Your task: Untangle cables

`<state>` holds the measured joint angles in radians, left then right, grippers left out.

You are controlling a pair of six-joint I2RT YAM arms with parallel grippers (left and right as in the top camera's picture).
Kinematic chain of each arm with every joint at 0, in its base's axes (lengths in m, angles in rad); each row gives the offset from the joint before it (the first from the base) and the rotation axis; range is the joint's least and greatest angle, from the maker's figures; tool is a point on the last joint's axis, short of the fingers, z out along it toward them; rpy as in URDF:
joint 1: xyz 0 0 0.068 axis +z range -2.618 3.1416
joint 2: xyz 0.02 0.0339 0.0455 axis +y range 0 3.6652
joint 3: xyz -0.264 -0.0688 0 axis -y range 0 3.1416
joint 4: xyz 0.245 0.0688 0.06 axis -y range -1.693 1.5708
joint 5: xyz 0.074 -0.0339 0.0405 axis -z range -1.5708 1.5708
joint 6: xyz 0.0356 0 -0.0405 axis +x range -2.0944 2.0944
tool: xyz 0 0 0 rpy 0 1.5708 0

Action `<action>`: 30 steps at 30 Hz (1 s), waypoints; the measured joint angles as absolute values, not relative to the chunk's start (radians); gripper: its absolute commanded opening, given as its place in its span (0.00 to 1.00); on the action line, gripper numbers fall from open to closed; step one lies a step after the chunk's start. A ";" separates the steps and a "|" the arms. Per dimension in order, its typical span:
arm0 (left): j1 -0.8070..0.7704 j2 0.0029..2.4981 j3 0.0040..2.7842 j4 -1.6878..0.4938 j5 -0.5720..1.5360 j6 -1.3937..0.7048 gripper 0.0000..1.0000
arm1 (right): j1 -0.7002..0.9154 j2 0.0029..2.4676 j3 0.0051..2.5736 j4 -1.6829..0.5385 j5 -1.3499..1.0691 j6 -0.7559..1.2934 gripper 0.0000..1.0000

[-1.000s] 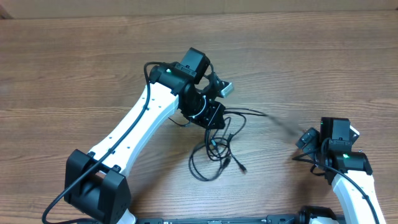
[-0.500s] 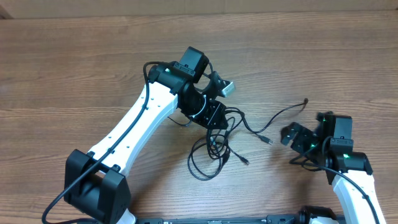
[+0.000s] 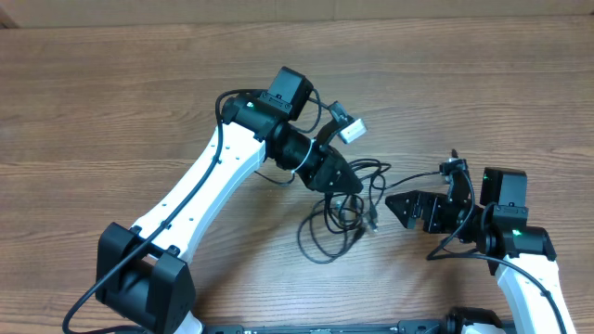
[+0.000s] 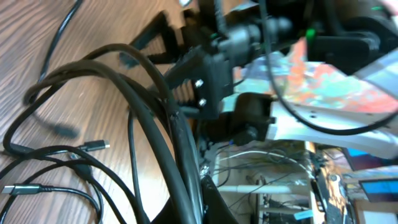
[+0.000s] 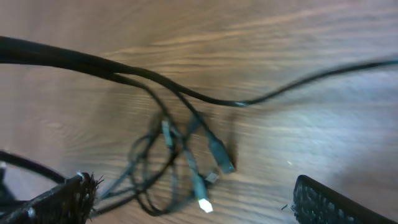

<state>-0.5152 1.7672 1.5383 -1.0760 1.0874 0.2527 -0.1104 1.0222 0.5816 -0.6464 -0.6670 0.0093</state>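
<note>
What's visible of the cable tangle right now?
The cables are thin, glossy black cords with small metallic plugs, tangled in loose loops on the wooden table. The left tool is shut on several strands, holding them up; the lower loops lie flat. One strand trails off to the right. The open right tool sits beside them, gripping nothing.
</note>
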 measured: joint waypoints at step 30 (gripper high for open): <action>-0.613 1.767 1.538 -1.061 1.247 0.270 0.04 | -0.111 1.023 0.582 -0.559 -0.368 0.295 1.00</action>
